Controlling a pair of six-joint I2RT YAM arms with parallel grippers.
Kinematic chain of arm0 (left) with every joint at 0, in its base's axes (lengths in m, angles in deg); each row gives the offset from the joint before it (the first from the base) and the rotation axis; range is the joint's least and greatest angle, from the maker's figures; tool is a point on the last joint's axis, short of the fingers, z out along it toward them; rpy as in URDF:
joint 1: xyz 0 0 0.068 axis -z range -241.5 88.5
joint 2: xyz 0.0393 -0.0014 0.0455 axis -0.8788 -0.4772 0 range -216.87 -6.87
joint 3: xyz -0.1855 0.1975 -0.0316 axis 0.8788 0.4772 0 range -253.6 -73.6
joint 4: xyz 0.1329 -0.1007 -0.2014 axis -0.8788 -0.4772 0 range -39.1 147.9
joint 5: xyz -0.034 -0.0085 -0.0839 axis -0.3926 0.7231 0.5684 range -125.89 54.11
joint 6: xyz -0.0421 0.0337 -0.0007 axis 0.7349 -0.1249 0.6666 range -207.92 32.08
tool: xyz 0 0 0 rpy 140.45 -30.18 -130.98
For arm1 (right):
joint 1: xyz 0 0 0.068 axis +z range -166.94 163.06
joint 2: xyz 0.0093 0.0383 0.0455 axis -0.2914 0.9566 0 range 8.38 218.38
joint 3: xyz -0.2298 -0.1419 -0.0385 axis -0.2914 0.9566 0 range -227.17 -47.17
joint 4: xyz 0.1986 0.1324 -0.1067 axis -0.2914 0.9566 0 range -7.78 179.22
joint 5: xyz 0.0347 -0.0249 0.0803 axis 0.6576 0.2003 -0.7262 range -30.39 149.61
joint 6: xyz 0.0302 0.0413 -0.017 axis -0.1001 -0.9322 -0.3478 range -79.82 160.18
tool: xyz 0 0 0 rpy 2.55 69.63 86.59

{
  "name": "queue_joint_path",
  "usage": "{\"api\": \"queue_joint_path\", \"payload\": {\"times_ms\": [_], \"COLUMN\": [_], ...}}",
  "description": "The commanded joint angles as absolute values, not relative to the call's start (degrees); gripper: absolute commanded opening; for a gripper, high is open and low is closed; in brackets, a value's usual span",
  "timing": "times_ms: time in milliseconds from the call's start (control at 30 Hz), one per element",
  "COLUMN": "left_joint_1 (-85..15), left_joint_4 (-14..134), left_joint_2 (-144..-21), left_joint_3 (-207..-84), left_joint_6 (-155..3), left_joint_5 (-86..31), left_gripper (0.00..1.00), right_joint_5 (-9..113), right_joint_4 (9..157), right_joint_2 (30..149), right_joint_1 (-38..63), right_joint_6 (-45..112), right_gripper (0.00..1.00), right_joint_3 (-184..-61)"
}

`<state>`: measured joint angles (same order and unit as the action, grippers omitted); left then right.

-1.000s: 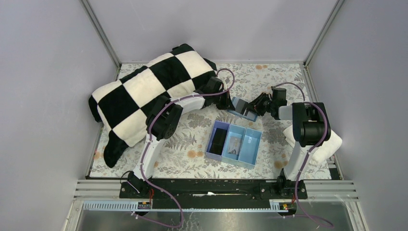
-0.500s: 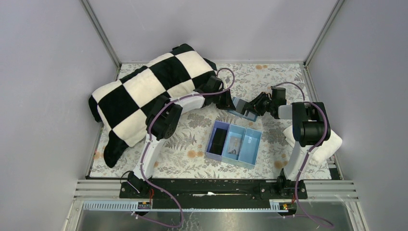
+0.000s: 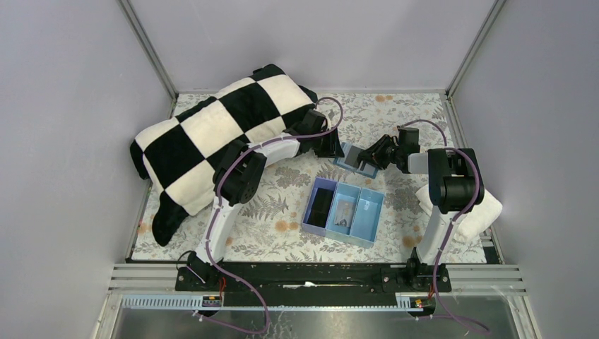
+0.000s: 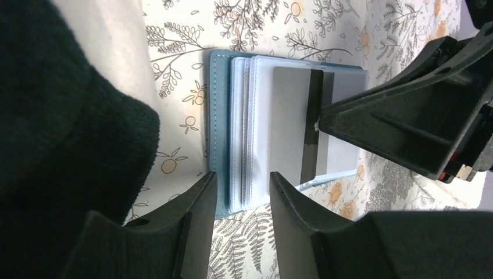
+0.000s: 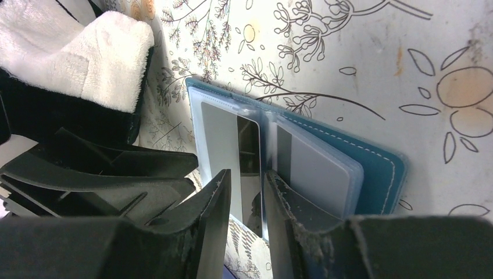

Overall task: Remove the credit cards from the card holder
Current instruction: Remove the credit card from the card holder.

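change: left gripper (image 4: pixel 243 177) goes from shut a second ago to part open; wallet (image 4: pixel 220 116) stays about where it was
meaning: looks like the left arm lets go of the wallet's left edge, maybe to regrip; no card is out yet, so the task is early
left gripper: medium gap, wallet's left edge and sleeves sit between the jaws, not clamped
right gripper (image 5: pixel 247 174): narrow gap, tips down on the top card (image 4: pixel 290 116); card face shows through the gap, so no pinch on it
wallet place: lies open on the table (image 3: pixel 395 113), centre far, just beyond the tray (image 3: pixel 367 212), between both grippers, near the blanket (image 3: pixel 212 134)
wallet axis: long axis runs left to right, right end a bit nearer; pockets face up
card: grey with a dark stripe, flat inside its clear sleeve; its long axis follows the stripe, parallel to the stitched left edge
other cards: more sit in the sleeves, count unclear
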<state>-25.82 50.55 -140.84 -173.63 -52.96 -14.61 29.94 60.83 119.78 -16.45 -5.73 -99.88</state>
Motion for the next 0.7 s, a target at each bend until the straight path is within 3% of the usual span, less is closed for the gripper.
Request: {"api": "queue_joint_path", "payload": {"times_ms": [0,667], "left_joint_1": [-26.08,-24.88], "left_joint_4": [48.80,38.97], "left_joint_2": [-140.45,-148.30], "left_joint_3": [-177.81,-183.56], "left_joint_6": [-54.28,-58.97], "left_joint_5": [-18.23,-18.63], "left_gripper": [0.43,0.43], "right_joint_5": [34.01,31.99], "right_joint_4": [65.68,63.79], "right_joint_2": [122.02,124.09], "right_joint_1": [-16.59,-16.59], "right_joint_6": [-3.01,-4.22], "right_gripper": [0.36,0.33], "right_joint_3": [-99.79,-100.02]}}
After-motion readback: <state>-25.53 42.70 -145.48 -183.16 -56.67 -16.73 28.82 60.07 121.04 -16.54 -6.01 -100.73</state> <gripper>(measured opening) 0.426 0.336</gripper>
